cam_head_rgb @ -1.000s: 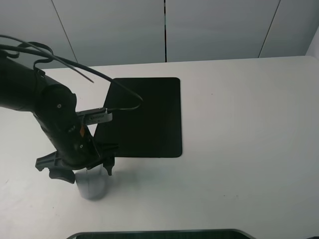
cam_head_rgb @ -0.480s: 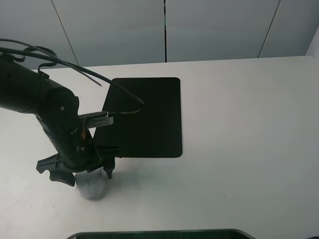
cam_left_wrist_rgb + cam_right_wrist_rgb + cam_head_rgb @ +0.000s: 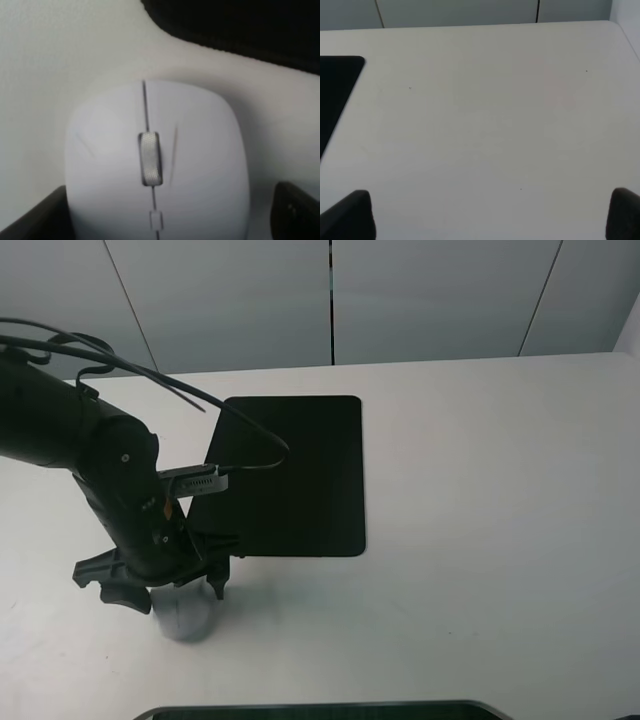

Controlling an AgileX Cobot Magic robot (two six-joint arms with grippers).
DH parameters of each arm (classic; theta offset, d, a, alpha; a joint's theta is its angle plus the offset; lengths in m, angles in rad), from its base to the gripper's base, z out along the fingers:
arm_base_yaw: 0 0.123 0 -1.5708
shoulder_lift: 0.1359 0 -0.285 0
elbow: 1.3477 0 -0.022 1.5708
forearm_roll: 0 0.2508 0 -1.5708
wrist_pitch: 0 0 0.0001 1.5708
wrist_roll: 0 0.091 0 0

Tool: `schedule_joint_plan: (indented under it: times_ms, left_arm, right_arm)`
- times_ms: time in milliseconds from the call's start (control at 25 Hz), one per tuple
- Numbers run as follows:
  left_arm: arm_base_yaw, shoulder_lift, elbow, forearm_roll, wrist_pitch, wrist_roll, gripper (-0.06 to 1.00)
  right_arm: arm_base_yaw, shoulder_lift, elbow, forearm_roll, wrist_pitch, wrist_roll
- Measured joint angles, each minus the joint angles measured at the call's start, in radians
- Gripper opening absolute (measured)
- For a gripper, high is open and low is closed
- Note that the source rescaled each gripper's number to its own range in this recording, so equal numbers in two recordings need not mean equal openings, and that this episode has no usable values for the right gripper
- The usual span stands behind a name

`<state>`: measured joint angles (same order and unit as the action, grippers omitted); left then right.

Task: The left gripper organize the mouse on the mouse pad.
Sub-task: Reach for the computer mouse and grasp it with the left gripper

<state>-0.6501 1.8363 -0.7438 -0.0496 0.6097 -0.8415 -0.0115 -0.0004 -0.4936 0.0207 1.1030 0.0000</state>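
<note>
The white mouse [image 3: 186, 620] lies on the white table just in front of the near left corner of the black mouse pad [image 3: 290, 475], off the pad. My left gripper [image 3: 172, 592] hangs over it, open, with one dark finger on each side. In the left wrist view the mouse [image 3: 155, 165] fills the picture, scroll wheel facing the pad's edge [image 3: 240, 25]. The fingers [image 3: 297, 210] flank it, and a small gap shows at the right one. My right gripper [image 3: 487, 215] is open over bare table, with a pad corner [image 3: 332, 95] at the side of its view.
The white table [image 3: 500, 490] stretches to the right of the pad. A dark curved object [image 3: 320, 710] lines the near edge. Grey wall panels [image 3: 420, 290] stand behind the far edge. Black cables [image 3: 150, 380] arch from the left arm over the pad's left side.
The left arm has shifted slightly over the mouse, its wrist module dropping a little. Mouse and pad have not moved.
</note>
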Motion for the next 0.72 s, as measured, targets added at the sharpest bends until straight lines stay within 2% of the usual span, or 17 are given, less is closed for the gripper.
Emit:
schedule_joint_plan:
  times_ms: [40,80,720]
  left_arm:
    - [0.0,0.0,0.0,0.0,0.0,0.0,0.39]
    - [0.0,0.0,0.0,0.0,0.0,0.0,0.01]
    - [0.002,0.0,0.0,-0.01,0.007,0.003,0.0]
  right_arm:
    - [0.0,0.0,0.0,0.0,0.0,0.0]
    - [0.0,0.0,0.0,0.0,0.0,0.0]
    - [0.0,0.0,0.0,0.0,0.0,0.0]
